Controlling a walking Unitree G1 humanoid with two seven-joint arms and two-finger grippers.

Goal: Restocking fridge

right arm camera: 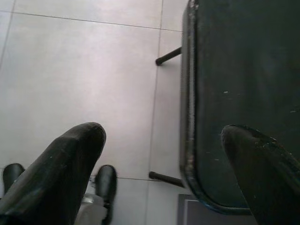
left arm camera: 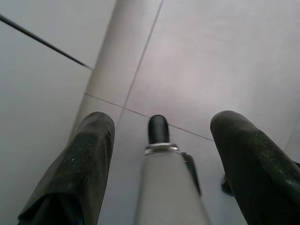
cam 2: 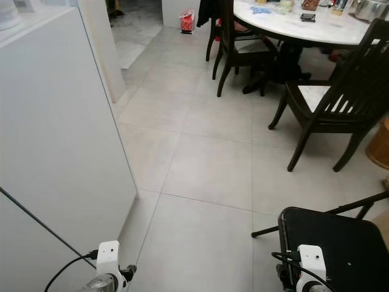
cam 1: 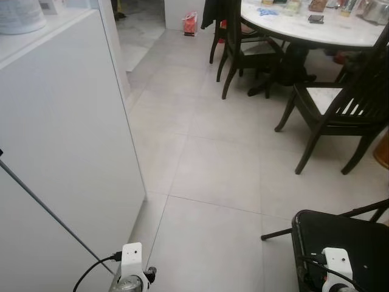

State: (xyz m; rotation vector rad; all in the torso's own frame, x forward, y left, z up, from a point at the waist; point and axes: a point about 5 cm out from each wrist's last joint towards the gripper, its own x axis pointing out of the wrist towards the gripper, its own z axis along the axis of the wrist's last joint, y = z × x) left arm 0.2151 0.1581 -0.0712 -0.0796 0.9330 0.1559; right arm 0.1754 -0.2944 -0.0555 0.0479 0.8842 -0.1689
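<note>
Both arms idle low. Left end effector (left arm camera: 159,154) released over floor (cam 1: 219,176); right end effector (right arm camera: 164,164) released, near black stool (cam 1: 346,234). Fridge (cam 1: 67,152) left.

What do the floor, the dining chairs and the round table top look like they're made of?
Floor: large pale grey tiles, likely ceramic or porcelain, given the straight grout lines and soft sheen.
Dining chairs: dark-stained wood by the look, with slatted backs and splayed legs; one seat is lighter.
Round table top: white and glossy, possibly marble or stone; too far to be sure.
</note>
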